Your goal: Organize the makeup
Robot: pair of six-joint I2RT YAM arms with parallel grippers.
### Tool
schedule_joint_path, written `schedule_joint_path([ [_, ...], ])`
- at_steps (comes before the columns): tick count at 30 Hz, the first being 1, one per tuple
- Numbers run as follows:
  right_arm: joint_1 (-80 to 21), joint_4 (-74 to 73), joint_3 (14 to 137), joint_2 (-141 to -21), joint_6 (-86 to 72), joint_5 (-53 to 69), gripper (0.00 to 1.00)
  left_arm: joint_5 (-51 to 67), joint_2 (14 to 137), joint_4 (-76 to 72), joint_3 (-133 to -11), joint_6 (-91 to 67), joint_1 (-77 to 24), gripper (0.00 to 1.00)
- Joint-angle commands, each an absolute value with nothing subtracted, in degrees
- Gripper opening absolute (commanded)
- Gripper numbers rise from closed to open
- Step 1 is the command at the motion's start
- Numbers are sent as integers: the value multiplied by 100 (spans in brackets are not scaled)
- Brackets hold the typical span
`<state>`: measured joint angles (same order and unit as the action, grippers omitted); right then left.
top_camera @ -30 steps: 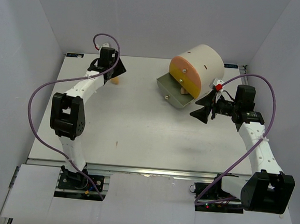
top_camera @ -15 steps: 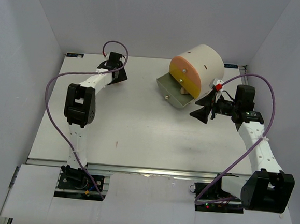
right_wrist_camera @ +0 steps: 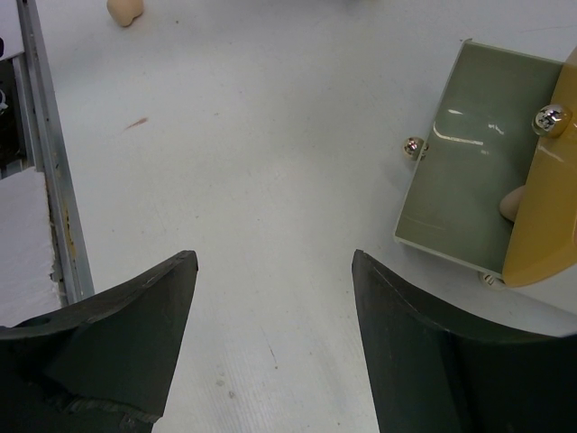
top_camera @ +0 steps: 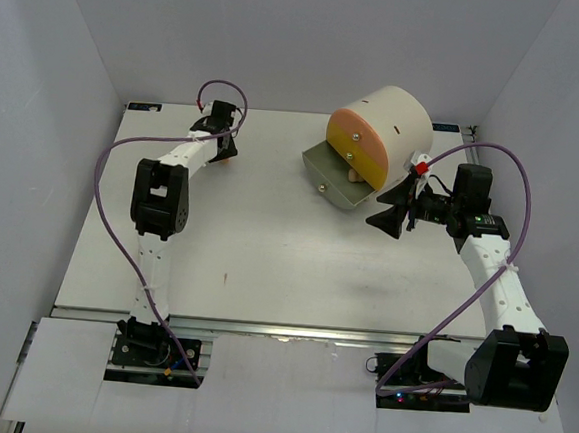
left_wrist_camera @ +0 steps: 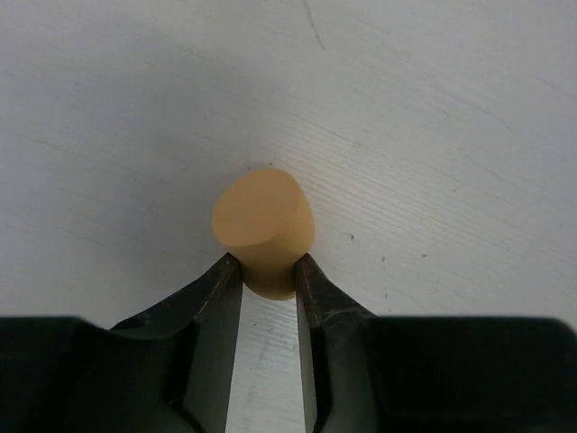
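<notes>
Left gripper (left_wrist_camera: 267, 263) at the far left of the table (top_camera: 267, 245): its two fingers (left_wrist_camera: 216, 307) are clamped on the narrow end of a peach sponge (left_wrist_camera: 263, 230), which rests on the tabletop with its flat face tilted up. Right gripper (right_wrist_camera: 273, 257): fingers spread apart, holding nothing, hovering just beside the cream cylinder (top_camera: 397, 120). The cylinder's grey-green drawer (right_wrist_camera: 469, 153) stands pulled out, a peach item (right_wrist_camera: 512, 203) lying inside against the yellow front. Another peach piece (right_wrist_camera: 124, 9) lies on the table, well apart from the drawer.
</notes>
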<state>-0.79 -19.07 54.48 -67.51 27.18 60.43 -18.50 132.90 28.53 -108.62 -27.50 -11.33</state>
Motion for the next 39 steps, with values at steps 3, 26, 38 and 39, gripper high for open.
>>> schedule_joint_path([
  [3, 133, -1727, 5423, -6710, 2685, 6188, 76, -1538, 12892, 2855, -10916, -2762, -1090, 27],
  [26, 411, -1652, 5379, -6675, 2641, 6236, 76, 2560, 10805, 435, -8748, -3894, -2433, 20],
  [38, 501, -1652, 5370, -6653, 2622, 6337, 76, 2290, 11866, 388, -9834, -4244, -2864, 33],
  [39, 501, -1652, 5370, -6653, 2626, 6337, 76, 2269, 11936, 405, -9876, -4257, -2877, 34],
])
